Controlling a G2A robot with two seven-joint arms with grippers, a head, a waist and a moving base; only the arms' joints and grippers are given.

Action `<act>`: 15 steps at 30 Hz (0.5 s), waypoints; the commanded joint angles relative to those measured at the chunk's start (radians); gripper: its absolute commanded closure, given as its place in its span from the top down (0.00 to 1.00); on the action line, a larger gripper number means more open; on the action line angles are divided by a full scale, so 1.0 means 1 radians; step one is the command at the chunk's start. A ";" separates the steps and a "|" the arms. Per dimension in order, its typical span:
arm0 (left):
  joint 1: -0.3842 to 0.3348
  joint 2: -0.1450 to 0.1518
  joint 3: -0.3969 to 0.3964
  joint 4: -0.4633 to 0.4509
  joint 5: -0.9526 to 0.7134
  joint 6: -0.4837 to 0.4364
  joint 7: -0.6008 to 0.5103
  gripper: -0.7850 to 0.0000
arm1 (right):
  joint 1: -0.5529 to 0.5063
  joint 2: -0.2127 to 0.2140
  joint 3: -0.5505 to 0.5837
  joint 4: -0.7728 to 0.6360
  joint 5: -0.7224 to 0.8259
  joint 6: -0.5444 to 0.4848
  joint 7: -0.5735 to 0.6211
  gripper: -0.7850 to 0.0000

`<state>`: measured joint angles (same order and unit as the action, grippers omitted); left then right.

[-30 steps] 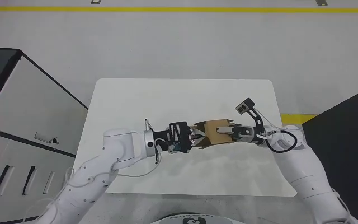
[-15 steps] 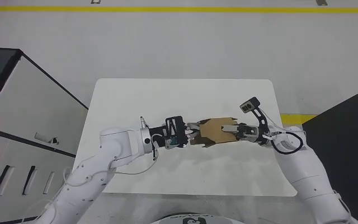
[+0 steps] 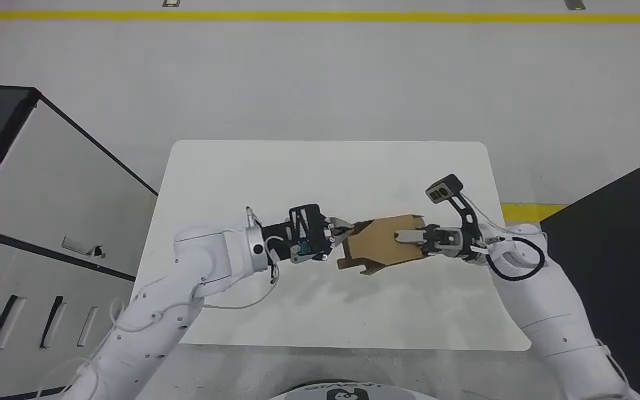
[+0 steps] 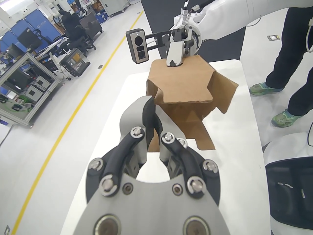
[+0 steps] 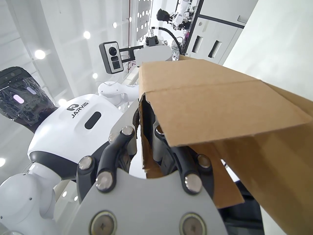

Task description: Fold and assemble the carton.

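Note:
A brown cardboard carton [image 3: 378, 243] hangs above the middle of the white table [image 3: 250, 180], held between both arms, its flaps hanging loose. My left gripper [image 3: 340, 234] is shut on a flap at the carton's left end; in the left wrist view its fingers [image 4: 149, 113] pinch the thin flap edge of the carton [image 4: 181, 86]. My right gripper [image 3: 402, 238] is shut on the carton's right wall, and in the right wrist view its fingers [image 5: 127, 133] clamp the cardboard edge of the carton [image 5: 207, 103]. The right gripper [image 4: 174, 62] also shows at the carton's far top edge.
Grey cabinets [image 3: 50, 190] stand left of the table, a dark cabinet stands to its right. A person's legs [image 4: 291, 50] stand beside the table's right side. A yellow floor line [image 3: 320, 16] runs behind.
The left gripper has drawn back to the left with its flap and the carton has tilted, its right end rising. The right gripper stays on the right wall.

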<state>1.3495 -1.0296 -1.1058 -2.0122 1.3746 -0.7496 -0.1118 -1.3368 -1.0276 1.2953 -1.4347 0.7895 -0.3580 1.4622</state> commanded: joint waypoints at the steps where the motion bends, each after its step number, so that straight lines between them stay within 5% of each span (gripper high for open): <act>1: -0.003 0.000 -0.002 0.005 0.002 0.003 0.002 0.00 | 0.000 0.001 -0.001 -0.004 -0.001 0.005 0.005 0.00; 15: -0.027 -0.002 0.010 0.020 0.035 0.011 0.003 0.00 | 0.014 0.007 -0.009 -0.008 -0.028 0.047 0.047 0.00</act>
<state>1.3258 -1.0316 -1.0975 -1.9936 1.4079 -0.7369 -0.1065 -1.3248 -1.0207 1.2884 -1.4430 0.7637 -0.3144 1.5058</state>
